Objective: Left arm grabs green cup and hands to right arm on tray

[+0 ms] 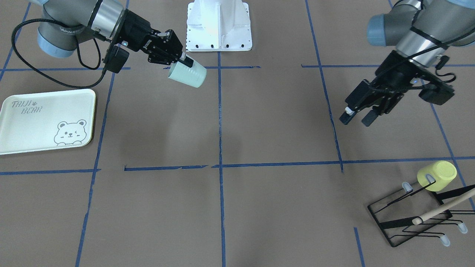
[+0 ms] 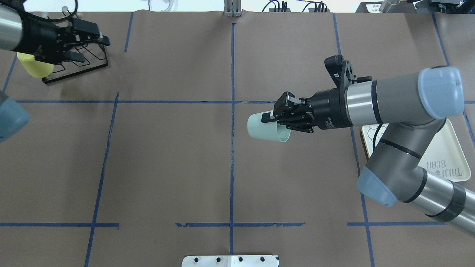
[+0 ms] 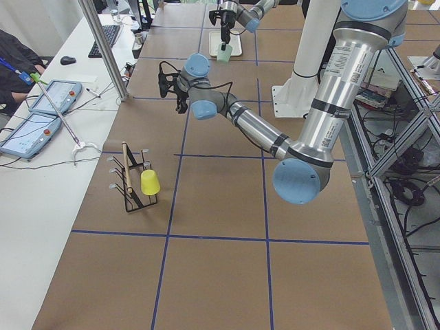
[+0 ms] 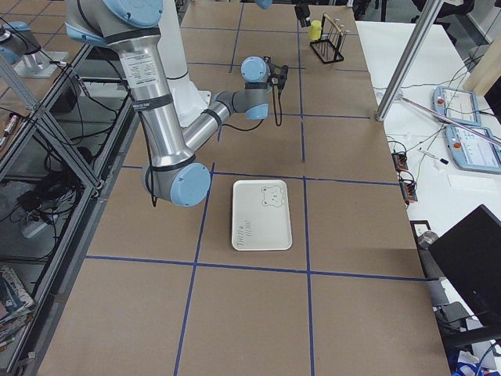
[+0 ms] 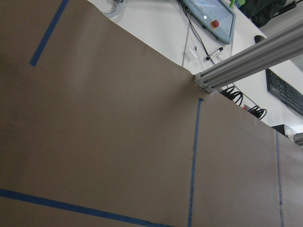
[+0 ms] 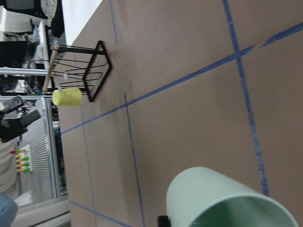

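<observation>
The green cup (image 1: 187,74) is a pale mint tumbler held on its side in the air over the table's middle. My right gripper (image 1: 180,61) is shut on its rim. The cup also shows in the overhead view (image 2: 265,128), at my right gripper (image 2: 275,119), and low in the right wrist view (image 6: 222,203). The tray (image 1: 44,120) lies flat on the table to my right, apart from the cup; the right arm partly hides the tray in the overhead view (image 2: 454,155). My left gripper (image 1: 356,119) is open and empty in the air, near the rack in the overhead view (image 2: 92,50).
A brighter yellow-green cup (image 1: 437,175) hangs on a black wire rack (image 1: 412,218) at the table's far left corner, with a wooden stick (image 1: 441,209) in the rack. The white robot base (image 1: 219,26) stands at the near edge. Blue tape lines cross the brown table.
</observation>
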`<move>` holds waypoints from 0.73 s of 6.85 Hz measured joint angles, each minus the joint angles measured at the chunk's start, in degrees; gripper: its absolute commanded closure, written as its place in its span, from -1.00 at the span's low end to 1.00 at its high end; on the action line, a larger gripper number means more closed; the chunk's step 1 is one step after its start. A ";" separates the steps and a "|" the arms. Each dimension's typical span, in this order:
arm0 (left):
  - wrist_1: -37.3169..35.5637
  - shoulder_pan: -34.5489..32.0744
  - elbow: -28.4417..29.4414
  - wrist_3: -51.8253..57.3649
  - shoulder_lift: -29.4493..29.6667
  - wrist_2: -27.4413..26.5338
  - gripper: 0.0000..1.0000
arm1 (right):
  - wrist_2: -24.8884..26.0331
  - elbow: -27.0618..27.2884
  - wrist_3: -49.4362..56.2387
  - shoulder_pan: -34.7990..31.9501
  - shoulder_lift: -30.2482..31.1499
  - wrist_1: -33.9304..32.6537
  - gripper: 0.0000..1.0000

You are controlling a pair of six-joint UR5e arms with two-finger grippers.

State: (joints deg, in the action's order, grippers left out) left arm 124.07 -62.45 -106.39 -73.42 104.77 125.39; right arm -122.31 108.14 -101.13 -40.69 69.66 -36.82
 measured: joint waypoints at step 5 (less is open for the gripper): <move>-42.59 -17.88 -7.46 70.17 -12.84 4.75 -1.00 | -5.92 10.76 40.38 -9.86 1.67 -50.02 1.00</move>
State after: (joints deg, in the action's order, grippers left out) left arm 81.48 -80.33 -113.85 -3.25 91.93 130.15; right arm -128.24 118.90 -60.75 -50.55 71.33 -86.83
